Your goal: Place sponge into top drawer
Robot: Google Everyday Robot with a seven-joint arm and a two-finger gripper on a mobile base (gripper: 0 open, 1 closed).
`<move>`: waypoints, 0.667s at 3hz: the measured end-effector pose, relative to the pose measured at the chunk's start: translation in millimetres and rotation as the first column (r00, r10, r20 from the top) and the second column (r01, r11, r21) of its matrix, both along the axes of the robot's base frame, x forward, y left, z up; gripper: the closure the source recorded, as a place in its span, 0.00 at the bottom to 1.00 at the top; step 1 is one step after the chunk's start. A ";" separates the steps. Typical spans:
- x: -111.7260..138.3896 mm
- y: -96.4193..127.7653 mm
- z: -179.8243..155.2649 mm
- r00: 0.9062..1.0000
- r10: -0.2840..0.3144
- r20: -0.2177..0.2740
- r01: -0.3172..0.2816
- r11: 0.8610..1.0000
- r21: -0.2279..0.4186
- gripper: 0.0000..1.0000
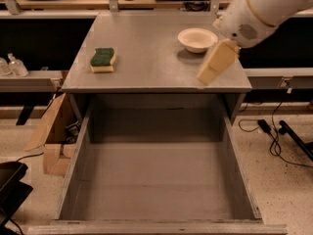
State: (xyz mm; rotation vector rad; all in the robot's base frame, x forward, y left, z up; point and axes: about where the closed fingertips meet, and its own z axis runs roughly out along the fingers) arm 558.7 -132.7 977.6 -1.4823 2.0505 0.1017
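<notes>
The sponge point(103, 59), dark green over pale yellow foam, lies on the left side of the grey cabinet top point(151, 53). The top drawer point(156, 180) of grey weathered wood is pulled fully open below and holds nothing. My gripper point(211, 67), with pale yellow pads, hangs from the white arm point(259, 11) over the right front part of the cabinet top, well to the right of the sponge and just in front of the white bowl point(197, 39). It holds nothing.
A cardboard box point(51, 136) stands on the floor left of the cabinet. Black cables point(274, 131) lie on the floor at right. Clear bottles point(13, 65) stand on a shelf at left. A black object point(12, 190) sits at bottom left.
</notes>
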 end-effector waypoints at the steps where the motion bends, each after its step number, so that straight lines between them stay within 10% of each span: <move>1: 54.4 61.9 14.3 0.997 -0.067 0.048 0.061 0.992 0.111 0.00; 2: 82.5 120.4 29.3 0.987 -0.128 0.098 0.117 0.987 0.110 0.00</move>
